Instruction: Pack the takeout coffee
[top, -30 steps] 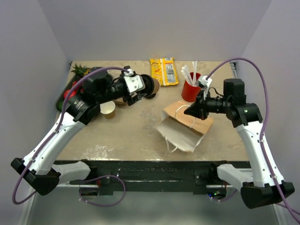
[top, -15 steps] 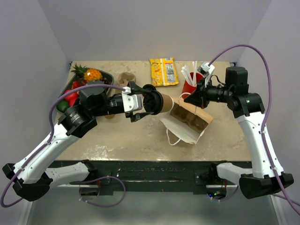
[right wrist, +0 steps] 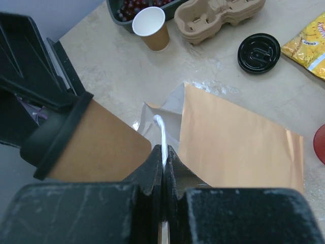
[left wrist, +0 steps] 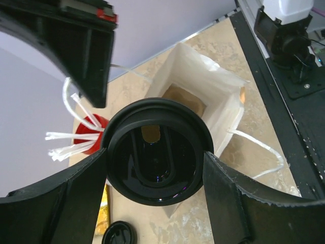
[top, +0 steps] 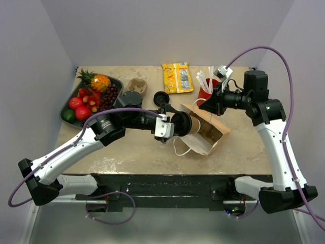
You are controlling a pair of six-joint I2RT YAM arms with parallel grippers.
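The takeout coffee (top: 187, 123), a brown cup with a black lid (left wrist: 157, 168), lies sideways in my left gripper (top: 177, 124), which is shut on it just below the lid. The cup's bottom points at the open mouth of the brown paper bag (top: 209, 131). In the left wrist view the bag's white inside (left wrist: 203, 81) gapes behind the lid. My right gripper (top: 202, 105) is shut on the bag's white handle (right wrist: 161, 127) and holds it up. The right wrist view shows the cup (right wrist: 101, 147) right beside the bag (right wrist: 238, 137).
A fruit tray (top: 69, 104) stands at the back left. A cardboard cup carrier (top: 136, 85), a loose black lid (top: 161, 97), a yellow snack packet (top: 177, 77) and a red cup of white stirrers (top: 205, 94) line the back. A lidless paper cup (right wrist: 151, 25) stands near the tray.
My left arm has carried the coffee from the back left, right and nearer, to the bag's mouth. My right gripper has lifted the handle, and the bag has opened.
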